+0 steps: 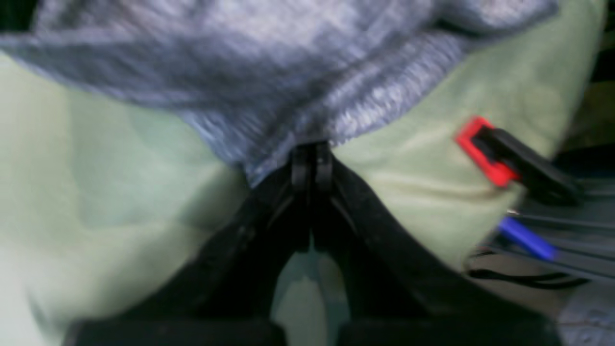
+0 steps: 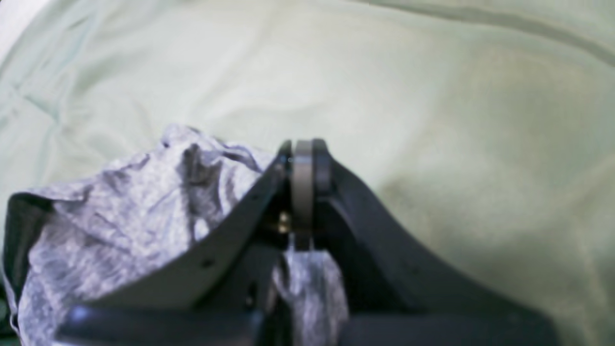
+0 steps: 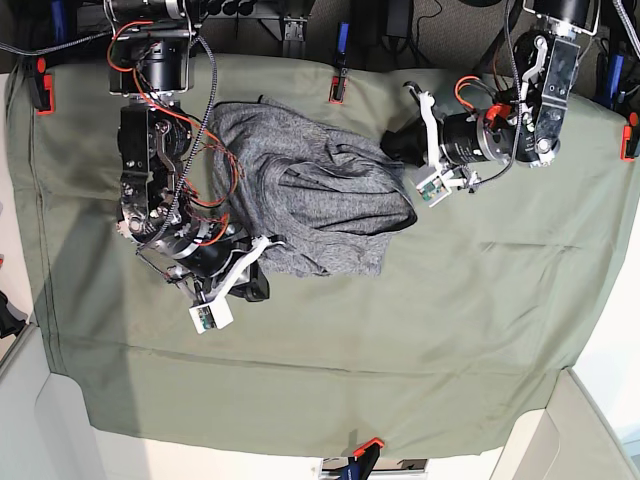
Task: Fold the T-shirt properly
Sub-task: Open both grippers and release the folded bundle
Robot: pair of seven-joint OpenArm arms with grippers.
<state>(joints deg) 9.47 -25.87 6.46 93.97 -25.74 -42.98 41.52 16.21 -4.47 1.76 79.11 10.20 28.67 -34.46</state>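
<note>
Now, in the base view, left of centre, the right gripper (image 3: 258,268) is pinching the lower edge of the heather-grey knit T-shirt (image 3: 310,200), which is lying bunched on the olive-green cloth (image 3: 450,330). Right of centre, the left gripper (image 3: 398,148) is clamping the opposite edge. Probably the fold is beginning; next the shirt should be swung over and laid down.

T-shirt (image 3: 310,200) on cloth (image 3: 450,330), between arms
</note>
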